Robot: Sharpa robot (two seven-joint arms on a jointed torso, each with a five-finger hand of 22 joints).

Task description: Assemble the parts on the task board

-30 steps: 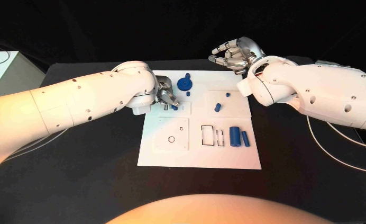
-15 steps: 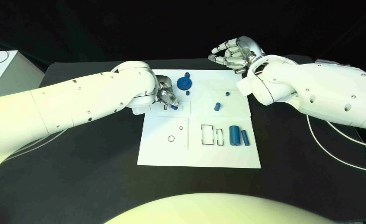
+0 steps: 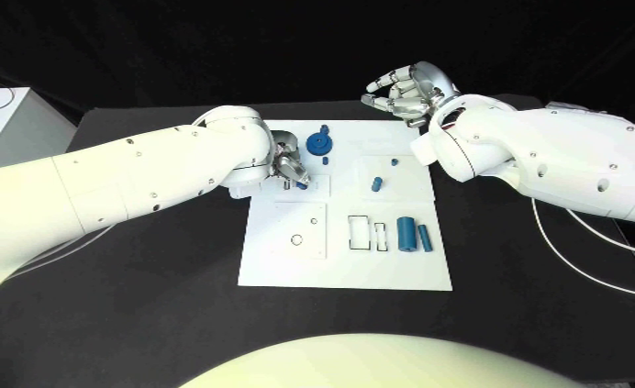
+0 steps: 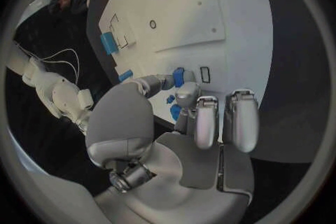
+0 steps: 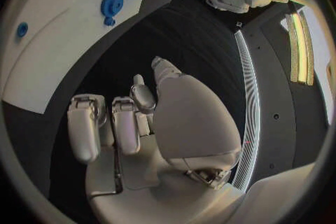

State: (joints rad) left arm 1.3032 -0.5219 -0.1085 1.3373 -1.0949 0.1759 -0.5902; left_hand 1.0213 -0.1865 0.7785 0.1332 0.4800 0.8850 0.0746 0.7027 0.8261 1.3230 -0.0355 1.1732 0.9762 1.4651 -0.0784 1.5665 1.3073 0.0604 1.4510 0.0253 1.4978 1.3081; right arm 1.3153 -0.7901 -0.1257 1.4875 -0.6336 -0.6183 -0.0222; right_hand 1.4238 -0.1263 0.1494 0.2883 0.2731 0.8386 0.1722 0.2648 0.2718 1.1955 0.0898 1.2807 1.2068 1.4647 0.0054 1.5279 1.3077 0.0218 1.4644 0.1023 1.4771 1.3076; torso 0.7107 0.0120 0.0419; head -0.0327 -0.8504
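The task board (image 3: pixel 347 264), a white plate, lies in the middle of the black surface (image 3: pixel 146 315). The left hand (image 3: pixel 289 166) is low over the board's far left part, and its fingers (image 4: pixel 183 92) pinch a small blue part (image 3: pixel 302 185) right at a small rectangular slot (image 4: pixel 205 74); in the left wrist view the blue piece sits between the fingertips with the slot just beside it. Whether the part already touches the board cannot be told.

The right hand (image 3: pixel 407 94) hangs in the air beyond the board's far right corner, over the dark surface. Its fingers (image 5: pixel 126 123) are curled inward and hold nothing.

A blue gear (image 3: pixel 319 143) stands near the board's far edge, just beside the left hand, with a small blue peg (image 3: pixel 324 160) close by on its near side. In the board's far right quarter a short blue piece (image 3: pixel 377 184) lies tilted, and a smaller blue stub (image 3: pixel 395 165) sits just beyond it. Toward the near right of the board a thick blue cylinder (image 3: pixel 406 234) and a slimmer blue bar (image 3: pixel 425 238) lie side by side, just beside two empty rectangular outlines (image 3: pixel 360 233). A small round hole (image 3: pixel 296 240) marks the near left panel.
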